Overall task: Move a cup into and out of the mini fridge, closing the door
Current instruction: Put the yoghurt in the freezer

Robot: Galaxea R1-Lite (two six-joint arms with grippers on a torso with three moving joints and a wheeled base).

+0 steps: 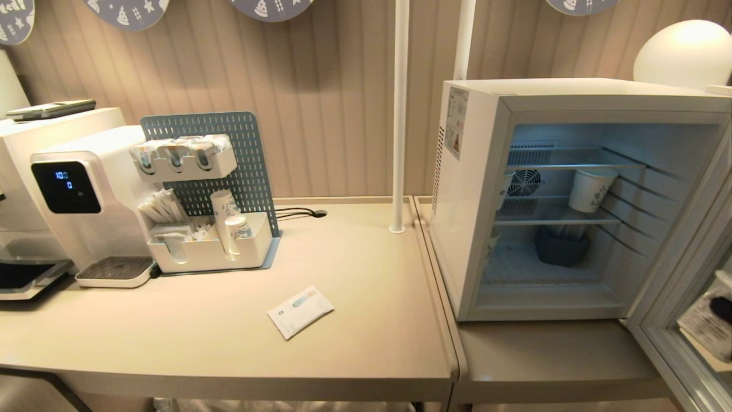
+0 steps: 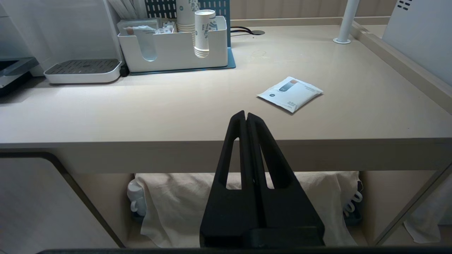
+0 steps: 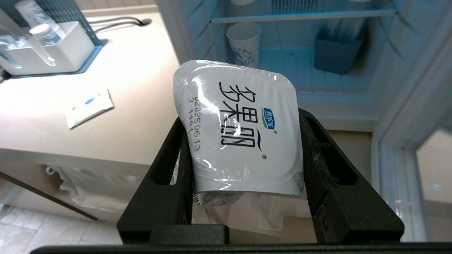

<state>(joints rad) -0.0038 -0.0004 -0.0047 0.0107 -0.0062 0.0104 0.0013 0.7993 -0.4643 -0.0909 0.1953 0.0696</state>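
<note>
Here the mini fridge (image 1: 474,189) sits on the low counter (image 1: 549,360) at the right with its door (image 1: 680,320) swung wide open toward the robot's right, the lit inside in full view. A tall paper cup (image 1: 590,190) stands on the middle wire shelf, a round fan (image 1: 525,183) shows at the back, and a dark bin (image 1: 561,246) rests on the floor of the fridge. The right gripper (image 3: 243,141) hangs in front of the open fridge, its two black fingers (image 3: 176,155) clamped on the sides of the cup (image 3: 240,130), whose foil lid with bold black characters faces the wrist camera. Another paper cup (image 3: 244,42) stands on the fridge floor beyond it. The left gripper (image 2: 246,114) is parked low before the beige table (image 1: 229,343), its fingers pressed together and holding nothing. On that table lies a small white packet (image 1: 300,311), and farther back stand a white organiser (image 1: 209,249) with paper cups and a water dispenser (image 1: 86,200).
</note>
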